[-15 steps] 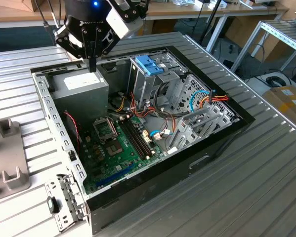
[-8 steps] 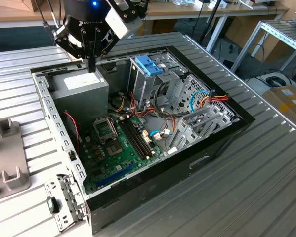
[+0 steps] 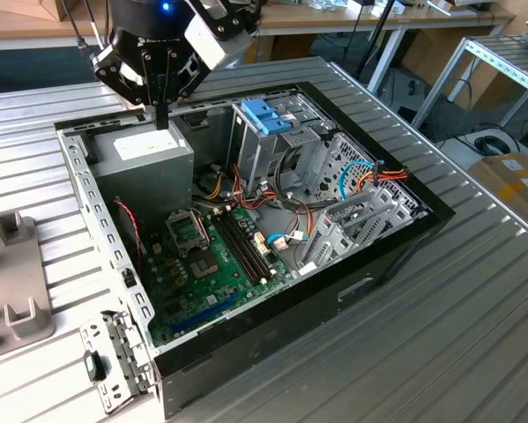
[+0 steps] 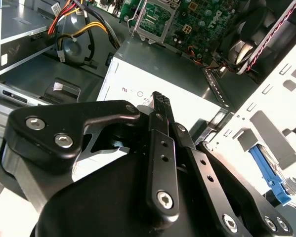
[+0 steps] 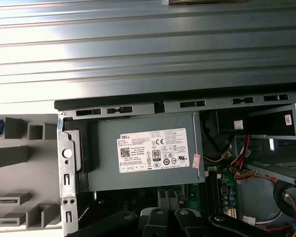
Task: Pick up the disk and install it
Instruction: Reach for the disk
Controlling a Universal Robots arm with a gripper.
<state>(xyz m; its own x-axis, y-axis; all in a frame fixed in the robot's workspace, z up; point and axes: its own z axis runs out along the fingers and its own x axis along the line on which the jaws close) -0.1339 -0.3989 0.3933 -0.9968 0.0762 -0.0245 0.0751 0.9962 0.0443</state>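
Claw point(image 3: 162, 116) hangs over the open case point(image 3: 396, 251), its two flat black fingers pressed together into one narrow bar with nothing between them. In the second wrist view the ribbed fingertips point(image 4: 158, 98) point at a grey box point(image 4: 187, 74) with a white sticker; whether they touch it I cannot tell. That box point(image 3: 145, 163) is smooth sheet metal and sits in the case corner beside a perforated silver wall point(image 3: 96, 211). Past this wall in the second wrist view, outside the case, a slanted blue plastic edge shows, which looks like the frame of the disk point(image 4: 267, 170). A green board point(image 3: 211, 264) lies flat on the case floor, and a blue handle point(image 3: 265, 116) tops the metal cage. The table point(image 3: 449, 344) is ribbed metal, and a grey moulded rack point(image 3: 12, 300) rests on it beside the case.
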